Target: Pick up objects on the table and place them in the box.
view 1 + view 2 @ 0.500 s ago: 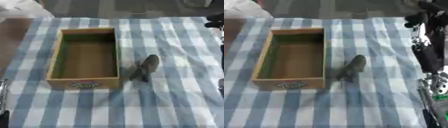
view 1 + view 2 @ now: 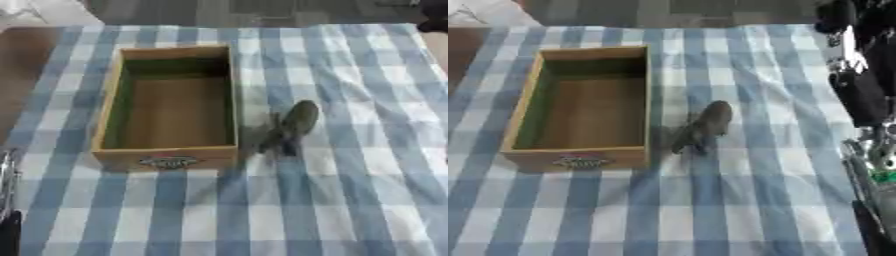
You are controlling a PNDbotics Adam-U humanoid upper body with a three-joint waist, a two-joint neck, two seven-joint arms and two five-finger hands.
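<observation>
Blue-and-white checked cloth [image 2: 350, 200] carries an empty wooden box [image 2: 168, 158]. Just right of it lies a small grey-green figure [image 2: 290, 126], probably light, rigid plastic; grasp its thicker body. Right arm [image 2: 864, 95] shows, hand's fingers indiscernible.

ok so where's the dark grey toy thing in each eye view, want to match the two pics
Left eye view: the dark grey toy lies right of centre, just off the box's right wall.
Right eye view: it sits nearer the centre.
Shared landmark: the wooden box with the label on its near wall, directly left of the toy in both.
</observation>
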